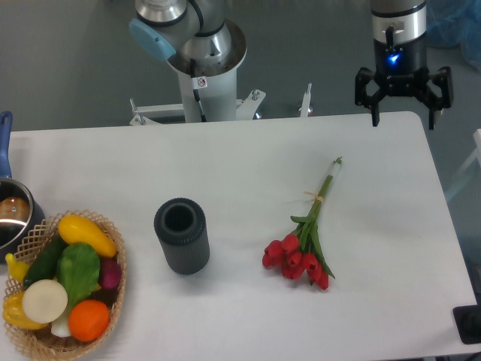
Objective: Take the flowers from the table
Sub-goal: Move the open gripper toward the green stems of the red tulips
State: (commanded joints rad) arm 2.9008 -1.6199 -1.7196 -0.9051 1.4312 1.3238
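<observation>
The flowers [304,244], a small bunch of red tulips with thin green stems tied midway by a pale band, lie flat on the white table [248,165], right of centre, blooms toward the front and stem ends pointing to the back right. My gripper [403,120] hangs at the table's far right back edge, well behind the flowers and apart from them. Its two fingers [374,116] are spread wide and it is open and empty.
A dark grey cylindrical cup [181,235] stands upright left of the flowers. A wicker basket of colourful vegetables [64,286] sits at the front left corner. A pot with a blue handle [11,210] is at the left edge. The arm's base [203,68] stands behind the table.
</observation>
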